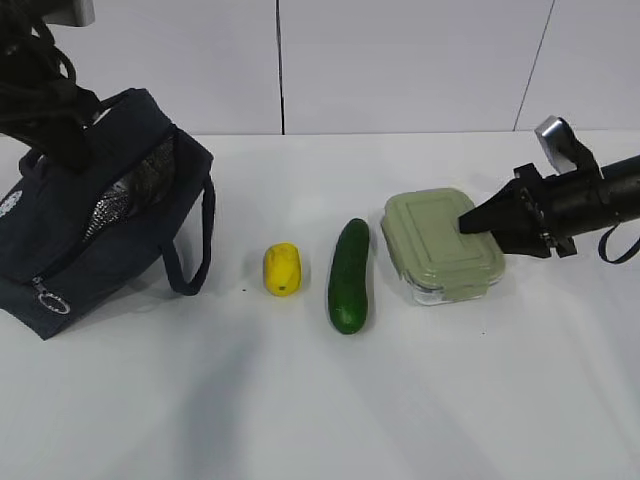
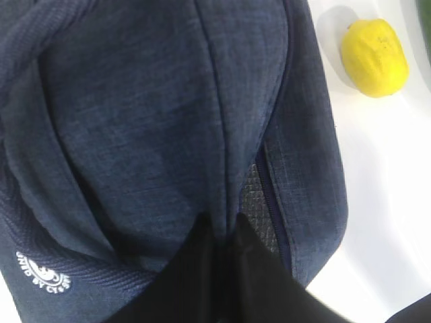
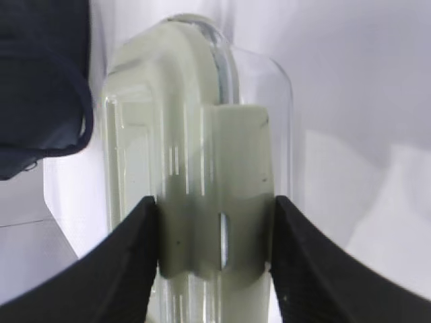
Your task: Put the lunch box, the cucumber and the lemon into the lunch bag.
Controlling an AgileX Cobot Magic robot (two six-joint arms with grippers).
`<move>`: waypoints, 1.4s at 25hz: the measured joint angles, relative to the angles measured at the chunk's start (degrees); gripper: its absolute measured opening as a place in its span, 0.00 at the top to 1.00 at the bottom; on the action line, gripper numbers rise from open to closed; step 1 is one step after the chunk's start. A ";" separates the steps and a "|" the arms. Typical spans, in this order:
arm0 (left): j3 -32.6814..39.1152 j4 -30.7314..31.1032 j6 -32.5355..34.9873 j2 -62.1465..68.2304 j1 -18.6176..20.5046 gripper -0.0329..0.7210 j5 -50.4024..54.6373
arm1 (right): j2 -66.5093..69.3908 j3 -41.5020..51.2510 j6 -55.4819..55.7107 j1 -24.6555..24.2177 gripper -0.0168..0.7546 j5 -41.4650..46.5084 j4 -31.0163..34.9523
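R gripper (image 3: 214,259) clamped on lunch box (image 1: 442,245) edge. Cucumber (image 1: 350,275) just left of box, lemon (image 1: 282,268) further left, lunch bag (image 1: 95,210) beyond; L gripper (image 2: 219,232) pinching bag fabric.

Looks like a robot lab or test setup, not anyone's kitchen: plain white table (image 1: 320,400), bare white panelled wall (image 1: 400,60) behind the right end effector (image 1: 470,222), and black robot arms reaching in from either side.
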 joint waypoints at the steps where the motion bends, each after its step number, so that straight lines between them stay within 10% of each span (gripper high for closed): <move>1: 0.00 0.00 0.00 0.00 0.00 0.95 0.00 | -0.24 -0.17 0.29 0.15 0.49 0.00 0.24; 35: 0.00 -8.00 -0.02 0.00 -3.93 0.95 0.44 | 0.08 -14.07 6.42 23.43 0.49 1.62 10.84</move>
